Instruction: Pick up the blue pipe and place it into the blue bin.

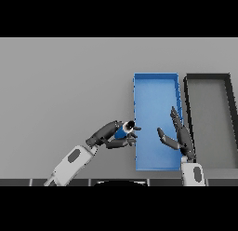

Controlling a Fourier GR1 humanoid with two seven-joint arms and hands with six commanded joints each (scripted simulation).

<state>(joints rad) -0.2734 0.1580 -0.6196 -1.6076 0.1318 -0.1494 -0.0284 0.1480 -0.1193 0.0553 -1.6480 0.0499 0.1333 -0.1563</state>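
The blue pipe [123,131] is a short blue tube with a pale ring-shaped end. It sits inside my left hand [111,133], whose fingers and thumb are curled round it, just left of the blue bin [155,88]. The pipe is tilted with its ring end pointing up and to the right, towards the bin. My right hand [180,138] is over the blue bin with straight, spread fingers and holds nothing.
A dark grey bin [209,109] stands right of the blue bin, side by side with it. The grey table [60,85] stretches to the left and back.
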